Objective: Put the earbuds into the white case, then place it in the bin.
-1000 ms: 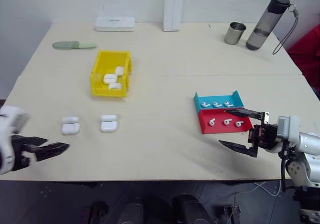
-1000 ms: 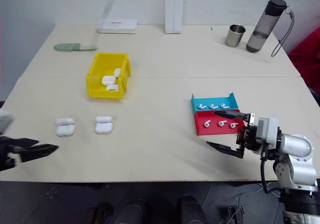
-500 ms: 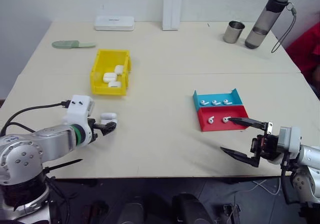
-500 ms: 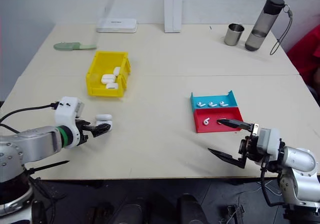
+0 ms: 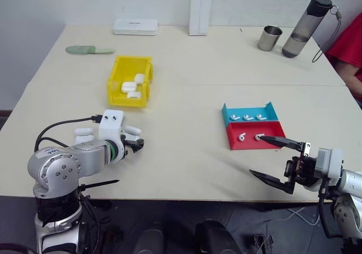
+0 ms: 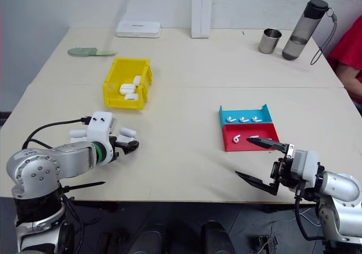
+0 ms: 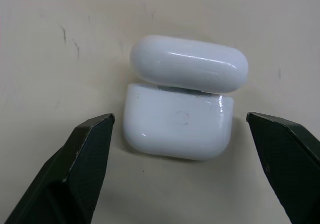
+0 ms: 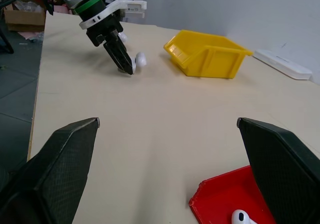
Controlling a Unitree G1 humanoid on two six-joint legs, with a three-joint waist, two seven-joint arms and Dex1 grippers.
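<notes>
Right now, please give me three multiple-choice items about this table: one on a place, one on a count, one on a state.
1. Where is the left claw?
A. inside the yellow bin
B. at an open white case on the table
C. over the red tray

2. How many earbuds lie in the teal tray?
A. one
B. three
C. five

3. What is the state of the right claw?
A. open and empty
B. shut on an earbud
C. shut on a case

Answers:
1. B, its fingers stand on either side of the white case, apart from it.
2. B, three white earbuds lie in a row.
3. A, nothing sits between its spread fingers.
</notes>
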